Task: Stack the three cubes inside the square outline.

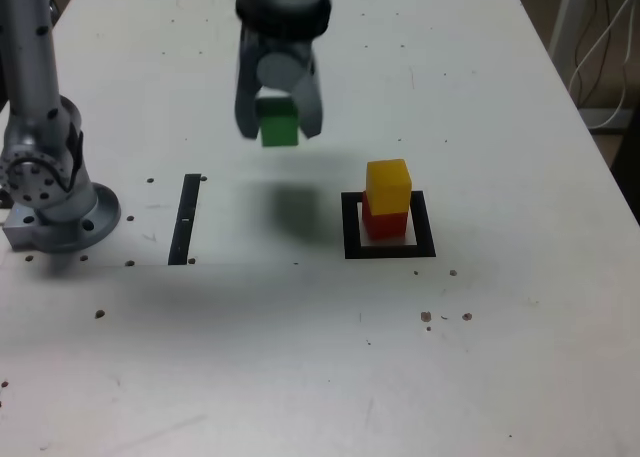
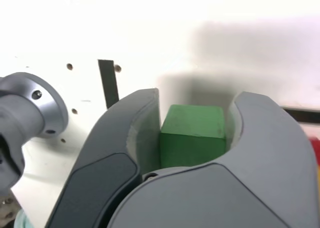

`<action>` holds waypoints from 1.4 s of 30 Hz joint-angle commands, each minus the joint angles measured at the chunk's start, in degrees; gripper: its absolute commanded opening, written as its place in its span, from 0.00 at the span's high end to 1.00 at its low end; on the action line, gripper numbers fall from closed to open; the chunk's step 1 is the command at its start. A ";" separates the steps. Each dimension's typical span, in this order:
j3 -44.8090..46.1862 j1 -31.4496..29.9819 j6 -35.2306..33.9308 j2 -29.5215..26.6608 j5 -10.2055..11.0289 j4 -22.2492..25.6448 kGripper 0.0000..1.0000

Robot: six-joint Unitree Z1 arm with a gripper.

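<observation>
The gripper with two rounded grey fingers is closed on a small matte green cube, its fingers only a cube's width apart, one on each side face. The green cube is up off the white tabletop, to the left of the stack in the exterior view. There, a matte yellow cube sits on a matte red cube inside a flat black square frame.

The green cube looks light and stiff, probably not fragile, its flat faces giving fair friction. Holding it by opposite sides, as here, suits it and leaves the underside free for setting down. The lower two likely slide or topple if nudged, so a gentle, level release seems wise.
</observation>
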 commanded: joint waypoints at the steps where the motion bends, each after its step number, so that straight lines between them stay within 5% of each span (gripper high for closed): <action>1: -7.22 -1.46 -0.34 0.44 -0.03 3.55 0.84; 17: -31.10 -14.01 -9.29 13.19 -0.93 12.71 0.86; 42: -29.55 -14.24 -8.65 18.70 -0.73 12.39 0.79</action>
